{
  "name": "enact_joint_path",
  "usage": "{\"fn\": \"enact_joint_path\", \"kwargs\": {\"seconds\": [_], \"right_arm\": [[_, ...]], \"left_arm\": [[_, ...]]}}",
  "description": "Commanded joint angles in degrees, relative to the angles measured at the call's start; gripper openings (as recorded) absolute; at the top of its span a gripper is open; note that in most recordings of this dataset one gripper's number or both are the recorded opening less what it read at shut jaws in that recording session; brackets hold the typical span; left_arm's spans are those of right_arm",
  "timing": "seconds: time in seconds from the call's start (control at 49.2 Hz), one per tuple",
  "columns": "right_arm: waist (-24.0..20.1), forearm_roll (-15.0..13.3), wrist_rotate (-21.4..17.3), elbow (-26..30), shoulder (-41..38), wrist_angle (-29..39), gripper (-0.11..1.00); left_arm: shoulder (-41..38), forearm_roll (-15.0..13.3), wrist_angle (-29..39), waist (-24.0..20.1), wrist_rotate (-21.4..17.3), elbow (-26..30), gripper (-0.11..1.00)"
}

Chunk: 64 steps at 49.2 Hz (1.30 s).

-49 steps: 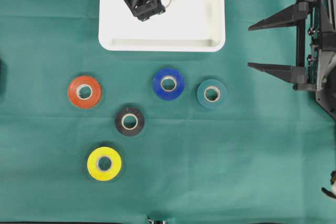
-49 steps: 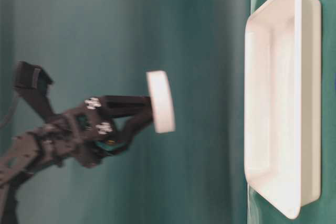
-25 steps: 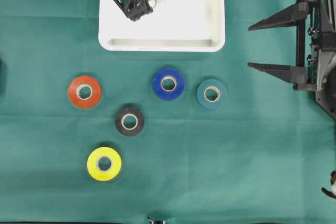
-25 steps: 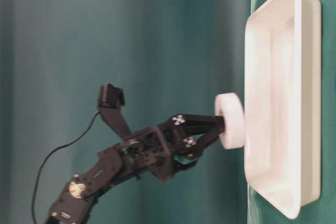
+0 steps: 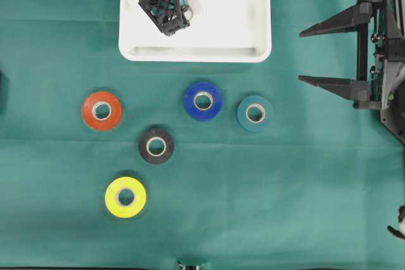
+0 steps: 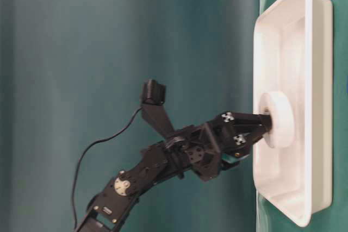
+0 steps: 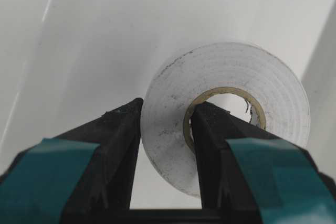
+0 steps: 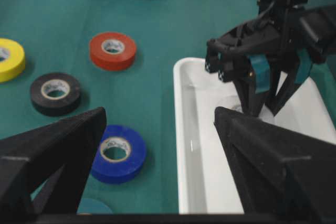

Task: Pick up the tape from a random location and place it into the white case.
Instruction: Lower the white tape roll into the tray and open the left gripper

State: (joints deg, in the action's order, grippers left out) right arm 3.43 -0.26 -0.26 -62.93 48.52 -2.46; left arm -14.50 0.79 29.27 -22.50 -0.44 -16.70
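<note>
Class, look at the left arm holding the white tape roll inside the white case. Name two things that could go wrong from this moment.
1. The left gripper pinches only one wall of the white tape roll, one finger through its core; opening could snag or tip the roll.
2. The roll sits near the white case left rim; released on edge, it might roll.

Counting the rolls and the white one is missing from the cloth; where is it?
In the left gripper, down inside the white case, left half in the overhead view.
</note>
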Motion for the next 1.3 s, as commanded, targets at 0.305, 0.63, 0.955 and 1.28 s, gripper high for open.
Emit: {"fn": "enact_joint_path", "kwargs": {"seconds": [0.305,0.63,0.955,1.28], "right_arm": [[0.0,0.0,0.1,1.5,-0.4,-0.1,0.92],[0.0,-0.1,0.0,1.5,-0.5,-0.3,0.92],[0.0,0.0,0.1,1.5,-0.6,-0.2,0.92],[0.0,0.0,0.1,1.6,-0.6,-0.1,0.92]], "left_arm": [[-1.1,-0.1,-1.2,-0.4,-0.1,1.7,0.24],[-1.5,-0.7,-0.3,0.3,-0.3,2.9,0.25],[-1.1,-0.7,-0.1,-0.1,-0.5,3.2,0.91],[2.1,-0.7,3.4,-0.3,-0.5,3.8,0.96]]}}
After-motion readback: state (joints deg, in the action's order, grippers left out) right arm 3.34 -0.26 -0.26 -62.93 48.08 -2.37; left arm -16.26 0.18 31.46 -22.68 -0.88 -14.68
